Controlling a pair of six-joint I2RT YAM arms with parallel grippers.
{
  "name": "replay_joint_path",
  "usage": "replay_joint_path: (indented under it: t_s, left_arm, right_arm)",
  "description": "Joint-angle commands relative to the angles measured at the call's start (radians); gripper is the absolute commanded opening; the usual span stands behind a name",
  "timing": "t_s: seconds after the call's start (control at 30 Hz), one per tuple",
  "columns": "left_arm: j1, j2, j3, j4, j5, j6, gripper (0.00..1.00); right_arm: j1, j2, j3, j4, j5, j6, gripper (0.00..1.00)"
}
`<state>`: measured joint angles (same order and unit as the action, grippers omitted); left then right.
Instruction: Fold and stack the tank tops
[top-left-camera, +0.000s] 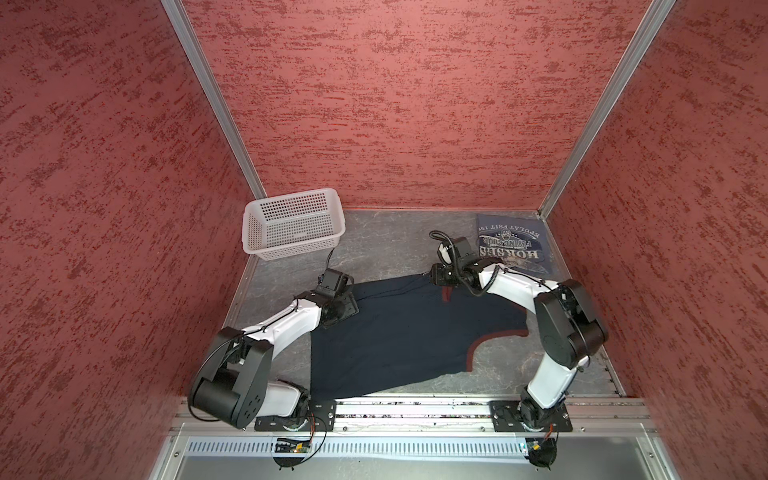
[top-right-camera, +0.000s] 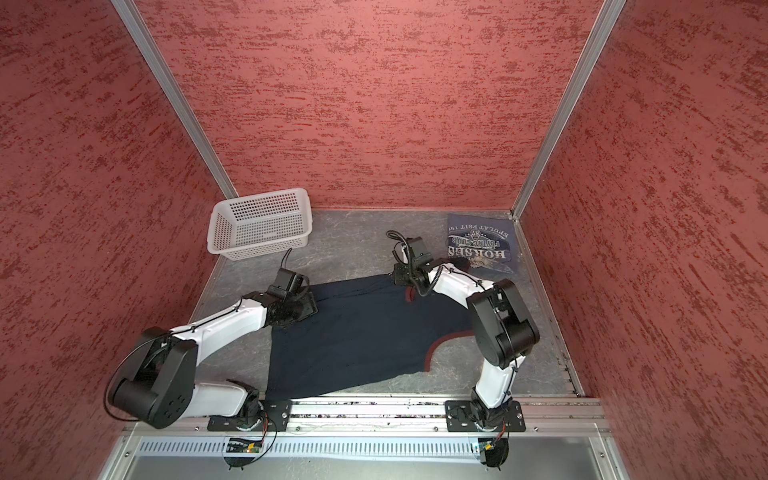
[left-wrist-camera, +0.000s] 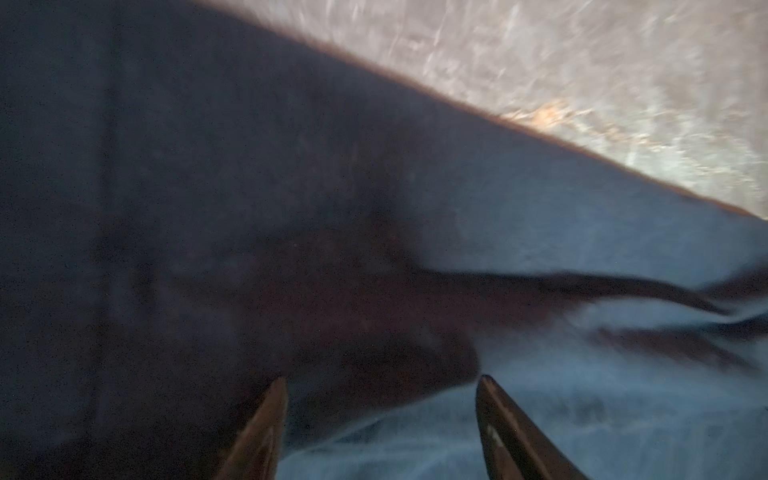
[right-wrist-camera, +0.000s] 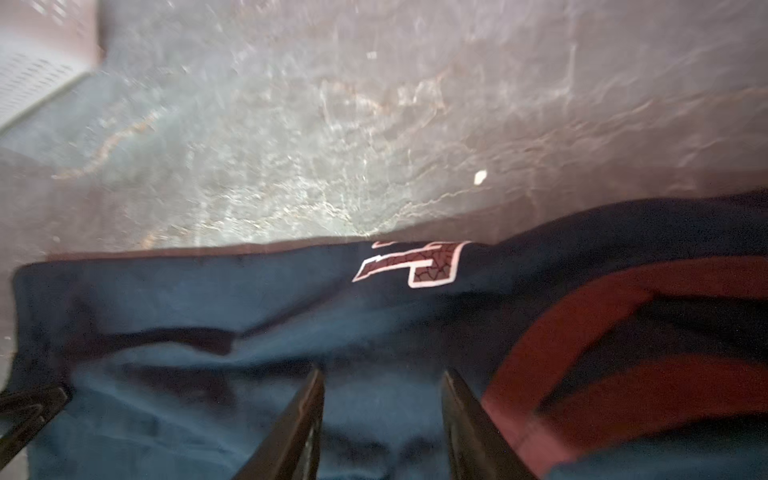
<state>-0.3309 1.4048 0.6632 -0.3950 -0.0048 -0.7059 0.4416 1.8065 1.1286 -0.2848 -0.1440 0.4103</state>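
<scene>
The dark navy tank top (top-left-camera: 399, 340) (top-right-camera: 357, 340) lies spread across the middle of the grey table, its maroon trim (right-wrist-camera: 561, 340) toward the right. A bit of white-outlined lettering (right-wrist-camera: 415, 266) shows at its far edge. My left gripper (top-left-camera: 351, 309) (left-wrist-camera: 384, 380) hovers open over the top's far left corner. My right gripper (top-left-camera: 434, 277) (right-wrist-camera: 383, 372) stands open over the far edge next to the maroon trim, with cloth beneath and nothing pinched. The grey-blue tank top (top-left-camera: 515, 245) (top-right-camera: 482, 245) lies folded flat at the back right, printed side up.
A white perforated basket (top-left-camera: 293, 224) (top-right-camera: 259, 224) sits empty at the back left corner. Red textured walls close in three sides. A metal rail (top-left-camera: 415, 409) with both arm bases runs along the front edge. Bare table (top-left-camera: 386, 249) shows between basket and folded top.
</scene>
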Motion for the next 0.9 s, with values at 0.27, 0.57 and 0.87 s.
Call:
replay_joint_path:
  t_s: [0.27, 0.57, 0.87]
  left_arm:
    - [0.075, 0.116, -0.009, 0.109, 0.038, -0.020, 0.71]
    - [0.121, 0.289, 0.160, 0.156, 0.045, 0.001, 0.70]
    - [0.083, 0.068, 0.269, -0.073, 0.018, 0.062, 0.83]
  right_arm:
    - [-0.116, 0.032, -0.131, -0.018, 0.096, 0.091, 0.28]
    - [-0.164, 0.154, 0.036, 0.014, 0.067, 0.048, 0.24]
    - [-0.126, -0.081, 0.054, -0.114, 0.096, 0.004, 0.44]
